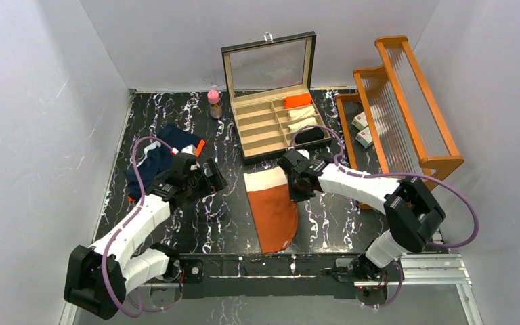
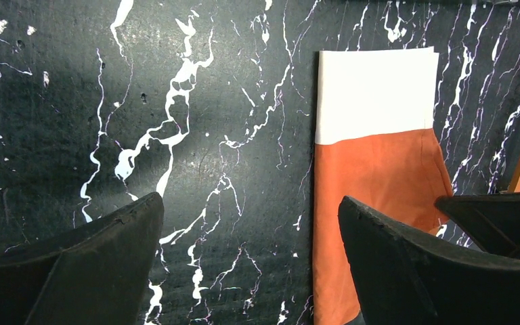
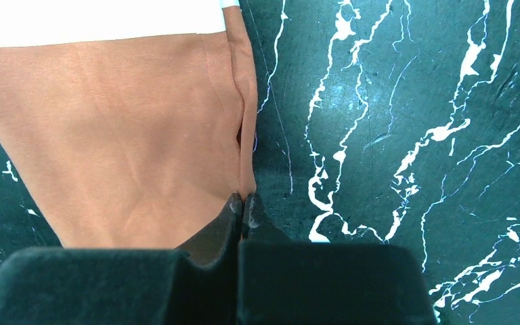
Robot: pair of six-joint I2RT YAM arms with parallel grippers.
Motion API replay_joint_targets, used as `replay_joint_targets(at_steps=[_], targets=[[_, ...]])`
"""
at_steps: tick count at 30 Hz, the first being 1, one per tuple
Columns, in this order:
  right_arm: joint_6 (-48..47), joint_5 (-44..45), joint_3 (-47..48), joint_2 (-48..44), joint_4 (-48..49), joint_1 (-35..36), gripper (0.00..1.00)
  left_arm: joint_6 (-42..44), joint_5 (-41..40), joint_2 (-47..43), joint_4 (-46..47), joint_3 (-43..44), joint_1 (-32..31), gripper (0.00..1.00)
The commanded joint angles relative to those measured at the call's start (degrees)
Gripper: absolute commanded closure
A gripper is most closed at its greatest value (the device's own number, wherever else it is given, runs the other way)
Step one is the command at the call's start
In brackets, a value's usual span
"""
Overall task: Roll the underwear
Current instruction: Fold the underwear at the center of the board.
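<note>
**A:** Where is the underwear?

**B:** There are two pieces. The navy underwear [image 1: 156, 159], trimmed in orange, lies crumpled at the left of the marbled table [image 1: 223, 217], beyond the left arm. The rust-orange underwear [image 1: 275, 210] lies flat mid-table. It looks folded into a narrow strip, with its white waistband [image 1: 265, 179] at the far end.

**A:** And the grippers?

**B:** The left gripper [image 2: 249, 203] gapes wide over bare table just left of the rust-orange piece and holds nothing. The right gripper [image 3: 244, 203] is pressed closed at that piece's right edge. The hem puckers up into its tips, so I judge it is pinching the cloth there.

**A:** How will it handle?

**B:** I'd say it is light, thin and limp. With no stiffness it should sag from any single pinch, and a roll would probably spring loose if let go. The waistband looks thicker and firmer. I'd take hold at both corners of one short end and roll along the strip, keeping it evenly taut.

**A:** What about containers?

**B:** Behind the rust-orange piece stands a compartmented display case [image 1: 257, 132] with its glass lid up. Its right column holds an orange roll [image 1: 298, 100] at the back, then two cream rolls [image 1: 302, 112], then a black one [image 1: 311, 136] nearest. I see nothing in the left column. Further right, a wooden rack [image 1: 440, 162] carries two small cartons [image 1: 360, 120] low down.
</note>
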Motion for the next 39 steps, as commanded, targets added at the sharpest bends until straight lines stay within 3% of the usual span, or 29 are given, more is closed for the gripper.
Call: replay_joint_targets(at_steps=[1, 7, 12, 15, 20, 30, 32, 35, 39], targets=[[-0.4, 1.6, 2.0, 0.4, -1.0, 0.5, 0.99, -0.2, 1.4, -0.8, -0.4, 0.3, 0.8, 0.02], [1.9, -0.5, -1.7, -0.9, 2.5, 0.5, 0.97, -0.1, 7.3, 1.5, 3.4, 4.5, 0.8, 0.02], [3.4, -0.8, -6.2, -2.8, 7.1, 0.2, 0.92, 0.0, 14.2, 9.1, 6.0, 11.3, -0.1, 0.06], [4.1, -0.3, -8.0, -3.5, 8.4, -0.2, 0.91, 0.5, 11.6, 14.8, 5.7, 16.4, -3.9, 0.1], [5.4, -1.0, -12.5, -6.5, 13.0, -0.7, 0.92, -3.5, 0.0, 25.8, 2.6, 26.0, -13.1, 0.16], [11.1, -2.6, -24.3, -15.6, 25.7, -1.5, 0.9, -7.2, -5.8, 43.3, 1.6, 40.4, -21.2, 0.2], [11.9, -2.5, -26.0, -16.9, 27.1, -2.0, 0.84, -6.8, -6.4, 46.6, 0.0, 43.8, -22.4, 0.21], [12.3, -3.3, -28.3, -18.4, 29.3, -2.7, 0.67, -6.2, -7.4, 50.7, -2.5, 48.6, -24.1, 0.22], [12.1, -4.8, -29.9, -19.4, 30.8, -3.6, 0.58, -5.2, -9.7, 54.8, -6.7, 54.5, -26.1, 0.24]])
